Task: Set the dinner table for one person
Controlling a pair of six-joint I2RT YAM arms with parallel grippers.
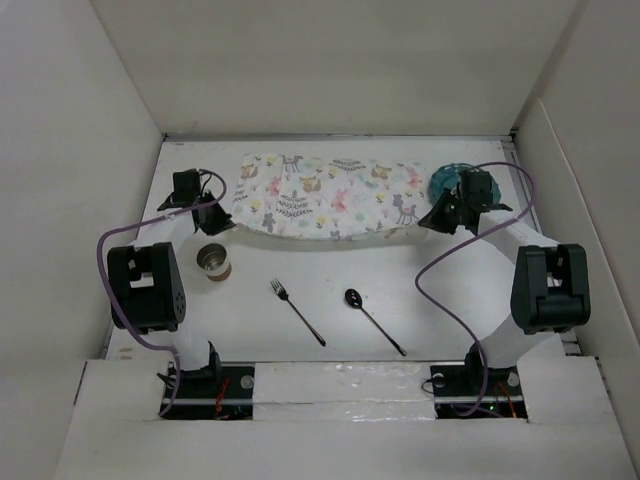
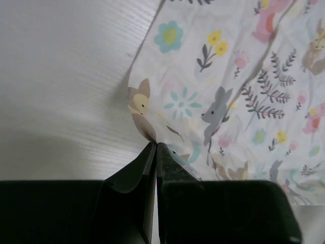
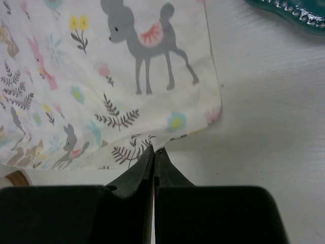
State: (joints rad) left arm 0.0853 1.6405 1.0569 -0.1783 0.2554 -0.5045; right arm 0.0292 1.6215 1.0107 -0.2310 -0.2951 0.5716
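Note:
The pale placemat (image 1: 325,196) printed with animals and leaves lies at the back of the white dinner table (image 1: 300,290). My left gripper (image 1: 213,222) is shut on its near left corner, seen pinched in the left wrist view (image 2: 155,144). My right gripper (image 1: 436,218) is shut on the near right edge of the placemat (image 3: 127,91), pinched at the tips (image 3: 154,149). A fork (image 1: 296,311) and a black spoon (image 1: 372,319) lie in the middle of the table. A metal cup (image 1: 214,262) stands near the left arm. A teal plate (image 1: 448,181) is at the back right, partly hidden by the right gripper.
White panels wall the table on the left, back and right. The teal plate's rim (image 3: 289,12) shows at the top right of the right wrist view. Purple cables loop over both arms.

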